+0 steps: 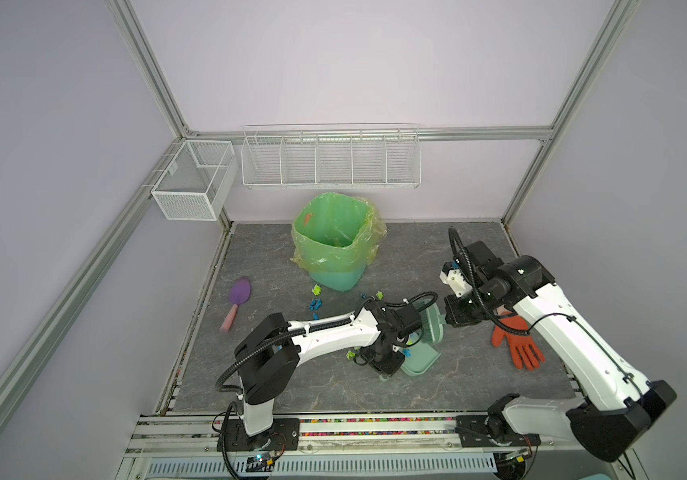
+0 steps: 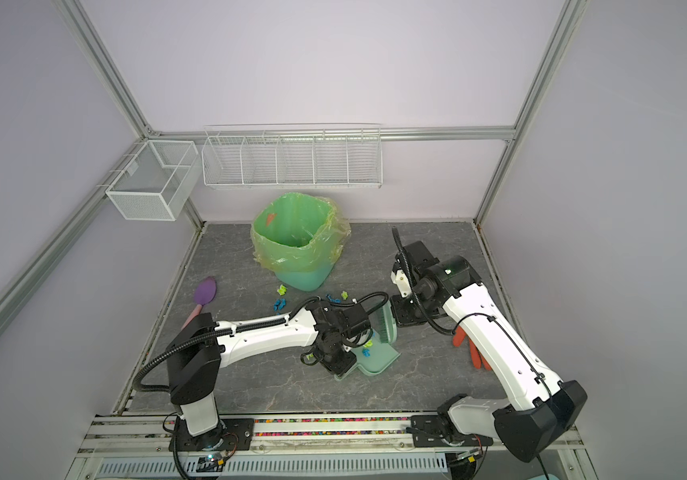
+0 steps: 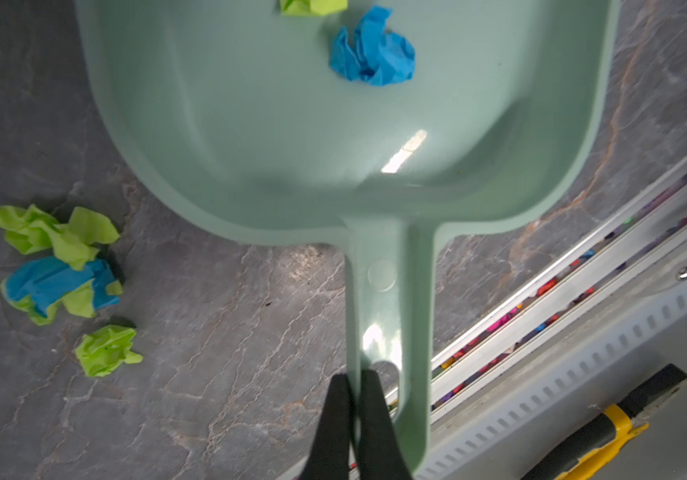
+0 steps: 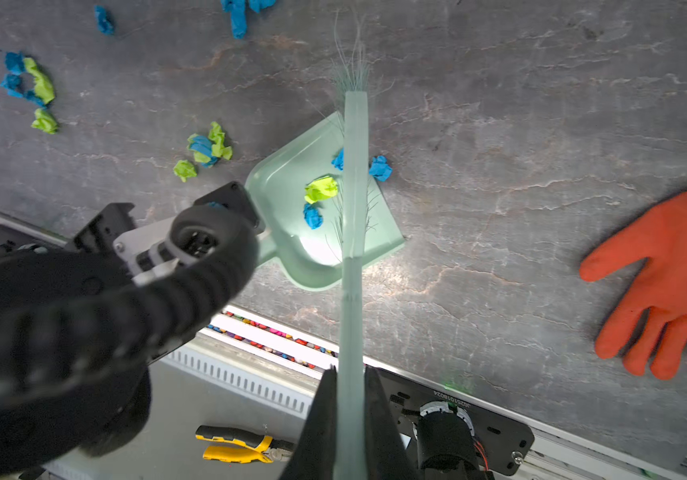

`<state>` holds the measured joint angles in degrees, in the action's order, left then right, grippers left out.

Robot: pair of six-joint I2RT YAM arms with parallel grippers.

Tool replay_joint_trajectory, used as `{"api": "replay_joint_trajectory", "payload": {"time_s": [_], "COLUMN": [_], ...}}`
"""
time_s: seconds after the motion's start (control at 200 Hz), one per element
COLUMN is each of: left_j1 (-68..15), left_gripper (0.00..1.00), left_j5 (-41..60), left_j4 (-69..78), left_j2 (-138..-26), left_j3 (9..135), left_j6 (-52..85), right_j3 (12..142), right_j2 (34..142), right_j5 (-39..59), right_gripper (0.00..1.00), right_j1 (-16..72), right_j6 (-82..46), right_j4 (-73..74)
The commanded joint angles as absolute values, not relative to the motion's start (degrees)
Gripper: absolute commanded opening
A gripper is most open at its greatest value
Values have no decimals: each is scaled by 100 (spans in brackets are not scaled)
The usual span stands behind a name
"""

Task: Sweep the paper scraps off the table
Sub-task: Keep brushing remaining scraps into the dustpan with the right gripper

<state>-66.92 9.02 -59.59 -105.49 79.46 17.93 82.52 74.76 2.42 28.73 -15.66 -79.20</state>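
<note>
Left arm [image 1: 333, 334] partly covers the dustpan [image 1: 422, 360] (some paper scraps [image 1: 406, 353] too).

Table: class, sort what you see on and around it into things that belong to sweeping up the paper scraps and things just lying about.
Belongs to the job: paper scraps, dustpan, brush, table, probably the lined bin.

Just lying about: orange glove, purple spatula, mesh basket, wire rack, pliers.
</note>
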Motion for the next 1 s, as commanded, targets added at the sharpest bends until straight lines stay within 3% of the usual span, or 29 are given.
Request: {"api": "replay_joint_trajectory", "payload": {"time_s": [0.0, 0.235, 0.46, 1.0], "left_j1": [-6716, -6687, -6617, -6511], "left_gripper": [0, 0, 0, 0], "left_j5": [894, 882, 1111, 1230], "left_j4": [-5944, -5961, -5957, -5975], "left_j2": [-10574, -10597, -10617, -10707], "left_j3": [8079, 8104, 8124, 8229], "left_j6": [1823, 1806, 1789, 1739], "right_j3": [8368, 8916, 8888, 8352], "right_j2": [7730, 8514, 8966, 8449], "right_j5": [-173, -695, -617, 735], "right_gripper": [7, 7, 7, 7], "right_j1": [2770, 2794, 2837, 3155], "right_j6": [-1510, -1183, -965, -545], "right_j4": [-7974, -8218, -8024, -7831]}}
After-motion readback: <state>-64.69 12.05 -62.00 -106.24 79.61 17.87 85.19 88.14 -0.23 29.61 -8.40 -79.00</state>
